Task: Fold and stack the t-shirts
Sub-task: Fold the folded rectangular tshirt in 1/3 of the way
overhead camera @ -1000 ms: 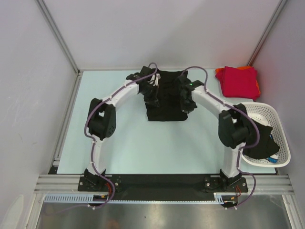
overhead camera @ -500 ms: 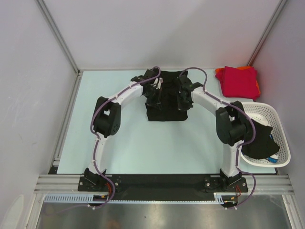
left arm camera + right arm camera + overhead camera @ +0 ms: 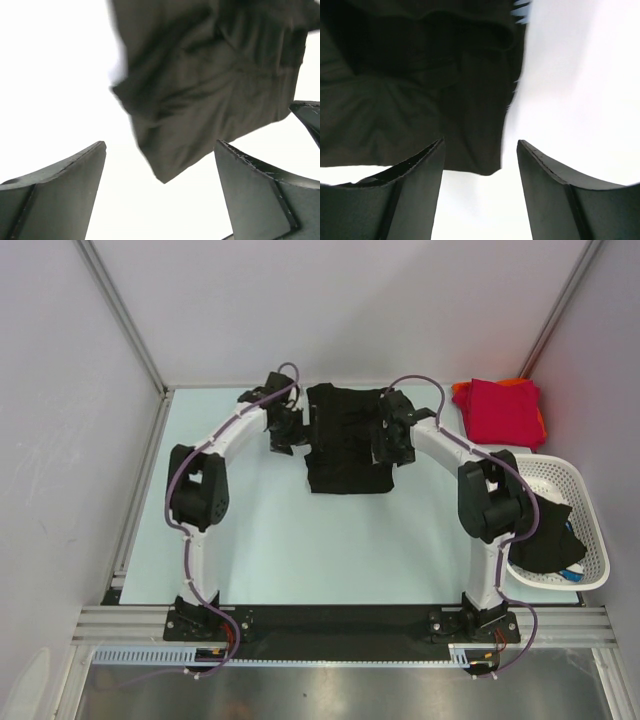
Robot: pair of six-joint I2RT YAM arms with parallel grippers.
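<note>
Bottom of the top view: both arm bases are bolted at the near table [image 3: 260, 550] edge. Lower right, a white lattice basket [image 3: 572, 480] sits beside the right arm, with a black cloth heap [image 3: 545, 538] in it and a bit of something blue [image 3: 573, 576] at its near rim; I can't tell what either is.

Mid-frame, both arms arch inward. The left gripper [image 3: 284, 430] is just off the left edge of the black t-shirt [image 3: 345, 445]. In its wrist view the left gripper [image 3: 160, 145] has its fingers [image 3: 65, 190] spread wide with nothing between them, and the black t-shirt [image 3: 200, 85] is beyond the tips in the upper right, its corner pointing down into the gap.

The right gripper [image 3: 389, 443] is over the shirt's right edge. In its wrist view the right gripper [image 3: 480, 141] also has its jaws apart and grips nothing, with bare table in the gap. The black t-shirt [image 3: 405, 95] fills the upper left there.

The black shirt lies folded into a rough rectangle, flat on the table, centre of frame.

Far upper right corner: a folded crimson t-shirt [image 3: 502, 412] on top of an orange t-shirt [image 3: 459, 391], only the orange edges showing. The stack is well apart from the black shirt.
</note>
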